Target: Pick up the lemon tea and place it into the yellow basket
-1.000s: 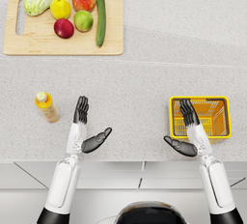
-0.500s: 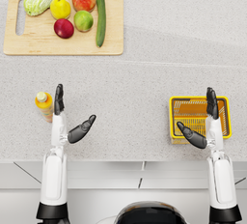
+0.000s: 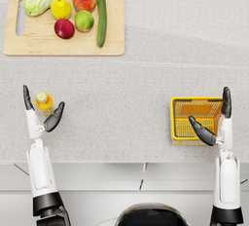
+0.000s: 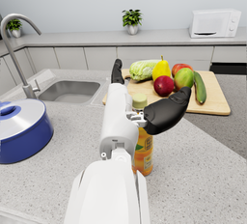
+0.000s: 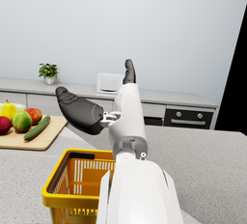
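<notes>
The small upright lemon tea bottle with its yellow cap stands on the speckled grey desk between the spread fingers and thumb of my left robot hand, which holds nothing yet. My right robot hand hovers spread over the yellow plastic basket, well apart. The wooden cutting board of produce lies beyond, out of the way.

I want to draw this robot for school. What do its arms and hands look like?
Both arms are smooth, shiny white tubes, rounded like plastic shells, with a dark band low down near the body. The left hand and the right hand are dark grey-black with chunky rounded fingers. A small grey metal joint links each hand to its white forearm. No cables or markings show.
</notes>
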Motion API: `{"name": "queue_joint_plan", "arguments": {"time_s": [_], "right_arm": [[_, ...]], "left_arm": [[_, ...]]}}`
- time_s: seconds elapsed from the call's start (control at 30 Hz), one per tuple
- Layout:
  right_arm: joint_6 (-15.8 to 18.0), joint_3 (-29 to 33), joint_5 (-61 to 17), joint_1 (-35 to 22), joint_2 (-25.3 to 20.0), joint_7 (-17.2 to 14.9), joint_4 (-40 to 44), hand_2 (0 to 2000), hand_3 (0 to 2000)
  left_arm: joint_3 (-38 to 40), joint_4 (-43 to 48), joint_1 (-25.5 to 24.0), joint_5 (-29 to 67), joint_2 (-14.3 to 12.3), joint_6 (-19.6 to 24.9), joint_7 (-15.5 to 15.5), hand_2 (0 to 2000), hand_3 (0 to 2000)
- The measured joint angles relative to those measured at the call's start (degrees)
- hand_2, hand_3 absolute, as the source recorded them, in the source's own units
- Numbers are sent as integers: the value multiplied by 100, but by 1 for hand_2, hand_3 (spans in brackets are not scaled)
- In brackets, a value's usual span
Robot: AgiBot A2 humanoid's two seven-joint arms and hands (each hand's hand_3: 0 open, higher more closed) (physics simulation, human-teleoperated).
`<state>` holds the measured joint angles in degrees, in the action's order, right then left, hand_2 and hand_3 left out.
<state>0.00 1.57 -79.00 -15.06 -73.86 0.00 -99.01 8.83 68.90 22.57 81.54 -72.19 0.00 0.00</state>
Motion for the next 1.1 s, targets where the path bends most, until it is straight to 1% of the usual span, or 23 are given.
{"name": "queue_joint_plan", "arguments": {"time_s": [0.13, 0.33, 0.4, 0.43, 0.47, 0.53, 0.6, 0.63, 0.7, 0.8, 0.83, 0.93, 0.97, 1.1], "right_arm": [[0, -64, -2, 78, -32, 0, -59, 0, 0], [0, -138, -3, 169, -82, 0, -62, 0, 0], [0, -181, -3, 178, -101, 0, -16, 0, 0], [0, -209, -3, 182, -111, 0, 20, 0, 0], [0, -231, -3, 179, -122, 0, 68, 0, 0], [0, -272, -3, 159, -146, 0, 162, 0, 0], [0, -319, -3, 129, -172, 0, 249, 0, 0], [0, -338, -3, 113, -185, 0, 305, 0, 0], [0, -390, -3, 105, -207, 0, 436, 0, 0], [0, -512, -2, 71, -247, 0, 544, 0, 0], [0, -614, -2, 24, -273, 0, 499, 0, 0], [0, -1183, -2, -106, -382, 0, 484, 0, 0], [0, -1361, -3, -154, -429, 0, 512, 0, 0], [0, -1873, -3, -372, -621, 0, 637, 0, 0]], "left_arm": [[-62, -1142, 325, 3, -41, 0, 0, 0, 0], [-242, -3219, 1167, 3, -97, 0, 0, 0, 0], [-339, -3697, 1395, 3, -120, 0, 0, 0, 0], [-376, -3836, 1470, 3, -132, 0, 0, 1361, 327], [-385, -3897, 1513, 5, -141, -2, 0, 2000, 653], [-355, -4154, 1676, 12, -138, -1, -7, 2000, 1307], [-353, -4262, 1753, 18, -134, -115, -17, 2000, 1960], [-347, -4211, 1723, 18, -140, -143, -25, 2000, 2000], [-224, -4037, 1632, 9, -177, 83, -48, 2000, 2000], [-64, -3343, 1385, 8, -220, 168, -33, 2000, 2000], [-103, -2963, 1253, 9, -229, 151, -31, 2000, 2000], [-414, -1507, 855, 10, -251, 86, -26, 2000, 2000], [-555, -1006, 765, 10, -255, 131, -23, 2000, 2000], [-1160, 605, 625, 9, -297, 270, -5, 2000, 2000]]}}
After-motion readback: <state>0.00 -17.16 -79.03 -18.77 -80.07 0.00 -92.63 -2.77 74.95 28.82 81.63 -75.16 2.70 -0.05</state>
